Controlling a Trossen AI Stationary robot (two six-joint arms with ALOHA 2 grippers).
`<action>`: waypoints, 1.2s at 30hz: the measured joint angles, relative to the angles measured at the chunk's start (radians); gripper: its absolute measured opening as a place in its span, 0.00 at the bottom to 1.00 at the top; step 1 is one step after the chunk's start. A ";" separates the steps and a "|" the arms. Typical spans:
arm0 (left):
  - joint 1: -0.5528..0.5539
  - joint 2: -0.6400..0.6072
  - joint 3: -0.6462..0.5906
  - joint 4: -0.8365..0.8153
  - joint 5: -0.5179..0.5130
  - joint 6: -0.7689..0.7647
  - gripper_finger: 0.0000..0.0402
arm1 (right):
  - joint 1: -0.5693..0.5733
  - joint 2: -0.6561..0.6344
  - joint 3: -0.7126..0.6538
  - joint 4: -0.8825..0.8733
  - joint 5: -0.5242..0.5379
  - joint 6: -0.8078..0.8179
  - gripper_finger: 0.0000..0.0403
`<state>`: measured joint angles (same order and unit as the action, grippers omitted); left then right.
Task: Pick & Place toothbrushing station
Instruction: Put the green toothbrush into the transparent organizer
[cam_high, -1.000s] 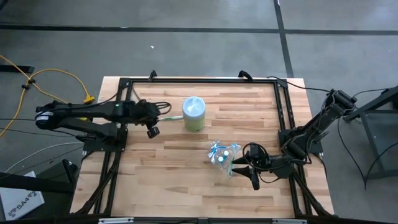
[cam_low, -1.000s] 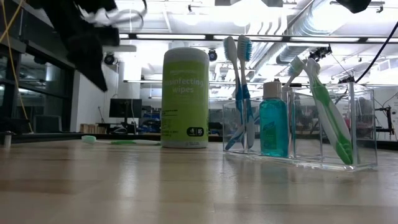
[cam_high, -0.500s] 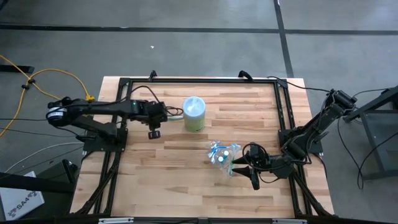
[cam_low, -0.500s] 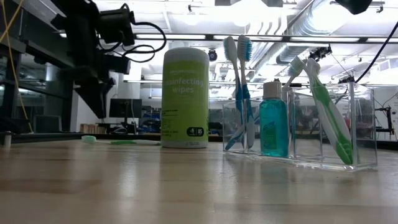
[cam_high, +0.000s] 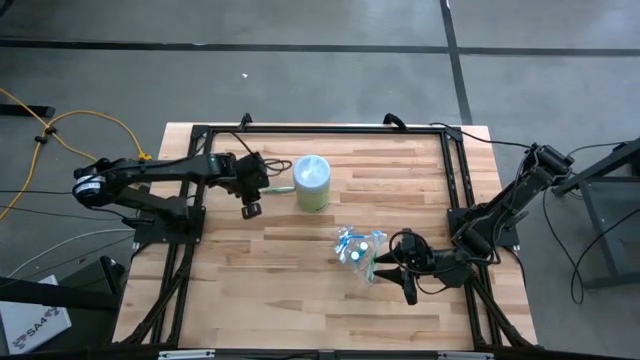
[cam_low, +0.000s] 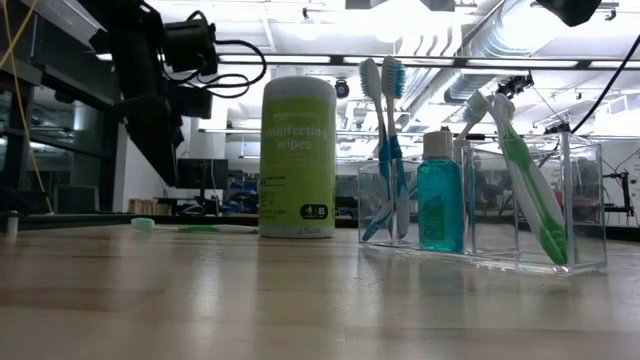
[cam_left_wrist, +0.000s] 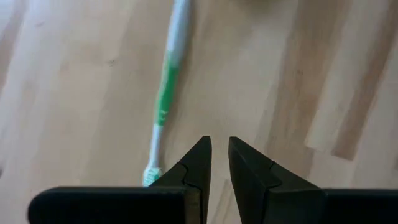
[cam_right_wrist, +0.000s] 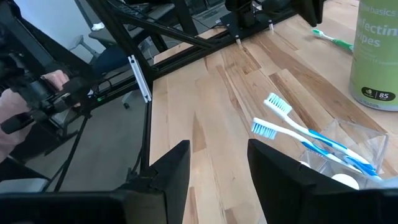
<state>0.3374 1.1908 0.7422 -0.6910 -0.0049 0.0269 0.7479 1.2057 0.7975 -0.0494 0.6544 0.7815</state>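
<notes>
Clear plastic container (cam_low: 482, 205) stands nearest in the low view, upright on the table, holding blue-white toothbrushes (cam_low: 383, 150), a teal bottle (cam_low: 440, 192) and a green-white brush (cam_low: 527, 180). It looks thin-walled, rigid, light and slippery; judged easy to tip, so grip low across the narrow walls, not by the brush handles.

Right gripper (cam_right_wrist: 219, 163) sits just beside the container at the table's right edge, fingers partly open, empty.

Behind stands a wipes canister (cam_high: 312, 183), taller and probably heavier.

Farther, beside the canister, a loose green-white toothbrush (cam_left_wrist: 165, 93) lies flat on the wood (cam_high: 300, 290). Slim, stiff, light; likely to roll or slide. Best taken across mid-handle.

Left gripper (cam_left_wrist: 217, 155) hovers above it, near the bristle end, fingers narrowly parted, holding nothing.
</notes>
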 joint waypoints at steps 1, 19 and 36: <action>0.013 0.000 0.000 0.004 0.001 -0.016 0.12 | 0.000 0.000 0.000 0.000 0.000 0.000 0.38; 0.135 0.000 -0.039 0.010 0.032 -0.041 0.12 | 0.000 0.000 0.000 -0.007 -0.007 -0.019 0.38; 0.126 0.094 -0.050 0.073 0.009 0.069 0.21 | 0.000 0.000 0.000 -0.006 -0.007 -0.019 0.38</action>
<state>0.4629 1.2849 0.6926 -0.6177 0.0040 0.0963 0.7479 1.2060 0.7975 -0.0559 0.6472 0.7624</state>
